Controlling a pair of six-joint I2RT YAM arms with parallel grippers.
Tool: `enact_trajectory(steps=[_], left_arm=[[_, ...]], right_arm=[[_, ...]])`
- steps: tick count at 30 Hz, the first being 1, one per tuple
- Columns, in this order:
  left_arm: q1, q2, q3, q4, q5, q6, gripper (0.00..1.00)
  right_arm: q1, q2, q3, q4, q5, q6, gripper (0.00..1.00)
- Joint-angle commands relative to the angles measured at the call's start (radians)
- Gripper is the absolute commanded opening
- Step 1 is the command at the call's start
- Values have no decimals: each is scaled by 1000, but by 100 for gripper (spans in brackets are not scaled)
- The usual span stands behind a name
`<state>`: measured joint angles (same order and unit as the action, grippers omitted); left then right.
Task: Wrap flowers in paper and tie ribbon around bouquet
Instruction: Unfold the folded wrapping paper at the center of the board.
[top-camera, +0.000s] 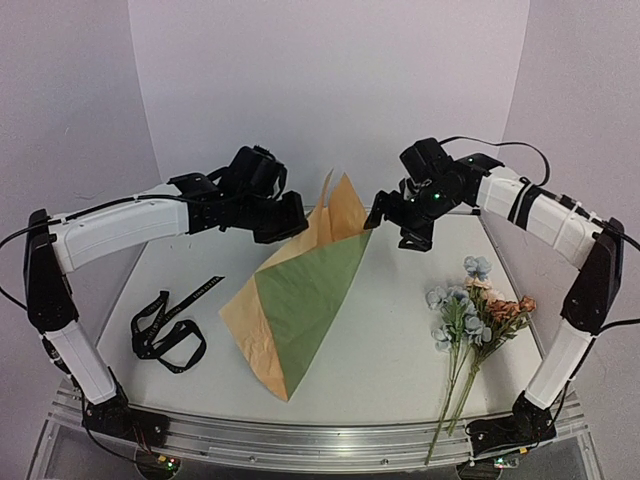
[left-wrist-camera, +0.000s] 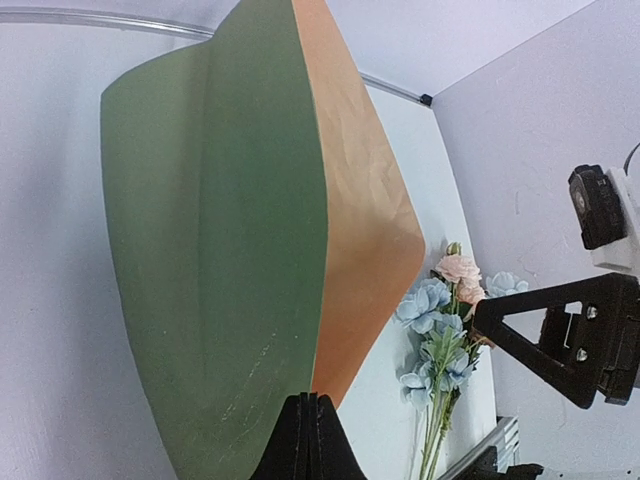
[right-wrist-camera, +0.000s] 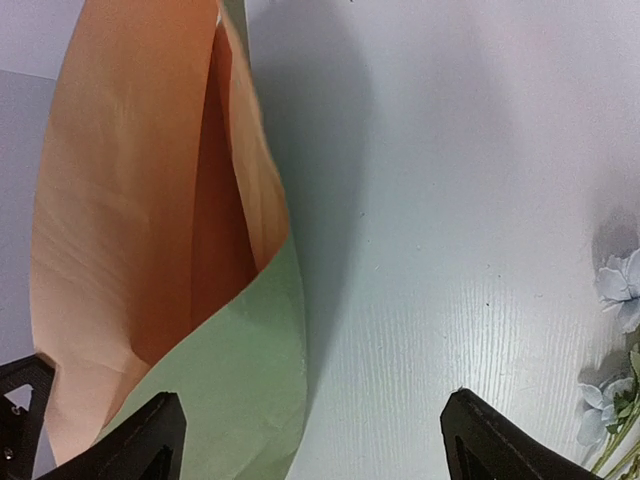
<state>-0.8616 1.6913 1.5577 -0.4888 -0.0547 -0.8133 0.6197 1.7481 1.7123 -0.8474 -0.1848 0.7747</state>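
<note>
The ribbon (top-camera: 168, 333) lies in a loose tangle at the left of the table (top-camera: 380, 350); its lettering is too small to read. The left gripper (left-wrist-camera: 308, 430) has its fingers pressed together on the top edge of the paper (top-camera: 300, 300), hiding the pinched part. The paper stands folded, green outside and tan inside, its lower tip on the table. The right gripper (right-wrist-camera: 315, 445) is spread wide at the paper's right corner; whether they touch is unclear. The flowers (top-camera: 470, 315) lie well apart at the right.

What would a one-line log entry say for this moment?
left fingers: shut on paper | right fingers: open beside paper | flowers: on table, unwrapped | ribbon: on table, unused
</note>
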Motion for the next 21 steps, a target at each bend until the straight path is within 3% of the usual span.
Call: enact_trajectory(steps=[1,10,16,21], left_arm=[[35,-88,-40,9,8,15,0],[143,-127,-100,2,149,106,0],[300,-71,-121,-12,379,302,0],[423,33,-81,-75,440,442,0]], right_arm=[[-3,20,32,12,34,-22,93],[-31,123,90,27,36,-102,94],[-35,277,174,214,-127,-245,88],[-63,490,357,292,-210,-202,91]])
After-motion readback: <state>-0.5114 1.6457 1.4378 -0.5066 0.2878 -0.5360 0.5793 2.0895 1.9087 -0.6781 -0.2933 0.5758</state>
